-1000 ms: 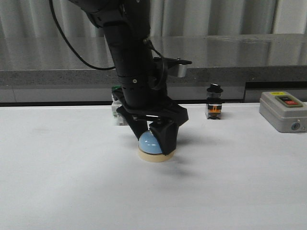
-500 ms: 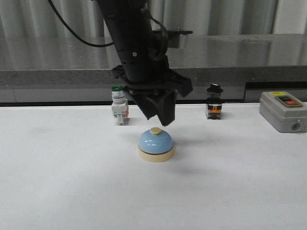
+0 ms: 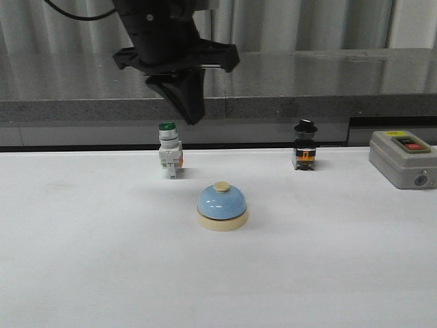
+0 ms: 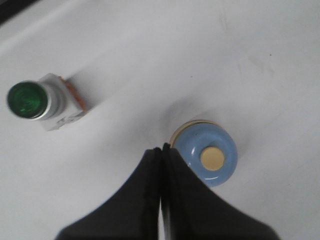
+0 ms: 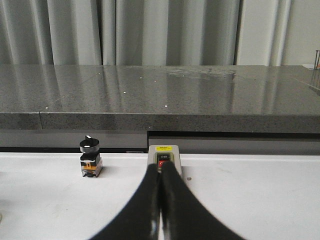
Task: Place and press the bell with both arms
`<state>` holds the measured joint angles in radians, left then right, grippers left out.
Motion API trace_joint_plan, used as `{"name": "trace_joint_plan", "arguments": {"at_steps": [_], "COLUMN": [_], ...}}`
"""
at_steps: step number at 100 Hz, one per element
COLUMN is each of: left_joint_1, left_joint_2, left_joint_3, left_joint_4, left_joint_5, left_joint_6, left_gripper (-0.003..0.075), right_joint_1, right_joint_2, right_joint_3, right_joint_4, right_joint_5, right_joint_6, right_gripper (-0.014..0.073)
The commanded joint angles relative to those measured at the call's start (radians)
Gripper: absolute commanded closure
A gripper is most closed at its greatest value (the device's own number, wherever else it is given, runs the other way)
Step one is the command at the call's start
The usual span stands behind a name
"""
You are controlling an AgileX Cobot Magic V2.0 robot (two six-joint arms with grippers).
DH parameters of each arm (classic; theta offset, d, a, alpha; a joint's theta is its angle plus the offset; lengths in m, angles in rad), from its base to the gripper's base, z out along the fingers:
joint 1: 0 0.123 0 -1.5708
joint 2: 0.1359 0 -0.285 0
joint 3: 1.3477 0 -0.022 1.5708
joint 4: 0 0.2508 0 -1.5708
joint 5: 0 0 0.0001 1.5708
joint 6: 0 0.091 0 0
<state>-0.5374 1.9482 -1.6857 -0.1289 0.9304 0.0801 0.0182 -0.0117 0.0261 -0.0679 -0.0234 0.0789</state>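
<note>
A green-capped white push-button switch [image 3: 169, 152] stands on the white table [image 3: 82, 260], below the left gripper and slightly to its left. A black-knobbed selector switch [image 3: 304, 146] stands well off to its right, and a grey box with red and black buttons [image 3: 403, 158] sits farther right still.

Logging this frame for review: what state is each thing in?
bell: upright on the table, free of any grip
left pincer: shut, empty, raised above the table
right pincer: shut, empty
green-capped switch: upright
black-knob switch: upright
grey button box: flat on the table
</note>
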Motion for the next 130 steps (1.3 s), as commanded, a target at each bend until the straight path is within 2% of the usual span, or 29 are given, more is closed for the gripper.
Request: {"name": "trace_joint_plan", "arguments": {"at_steps": [1,35,81,105,130], "left_joint_1": [0.029,0.190,0.444,0.492,0.494], "left_joint_2": [-0.111,-0.361,-0.653,-0.816,-1.023], "left_joint_3": [0.012,0.262,0.594,0.767,0.946], "left_joint_4": [-0.010,-0.010,-0.009,-0.006,-0.006], "left_joint_5": [-0.040,-0.152,-0.226,-0.300,-0.402], "left_joint_6": [-0.016,-0.040,-0.040,-0.040,-0.040], "left_gripper": [0.0741,0.0741,0.0741,0.0741,0.0741], "right_joint_1": [-0.005,-0.005,-0.005,-0.005,-0.005], "right_joint_2": [-0.013,-0.013,-0.013,-0.013,-0.013], "right_joint_3": [-0.014,-0.014,-0.014,-0.014,-0.014], "right_joint_4": [0.004,0.004,0.004,0.004,0.004], "right_joint_5": [-0.086,-0.086,-0.086,-0.086,-0.086], "right_joint_6": [0.003,0.003,0.003,0.003,0.003], "right_gripper": [0.0662,0.0662,0.0662,0.0662,0.0662]}}
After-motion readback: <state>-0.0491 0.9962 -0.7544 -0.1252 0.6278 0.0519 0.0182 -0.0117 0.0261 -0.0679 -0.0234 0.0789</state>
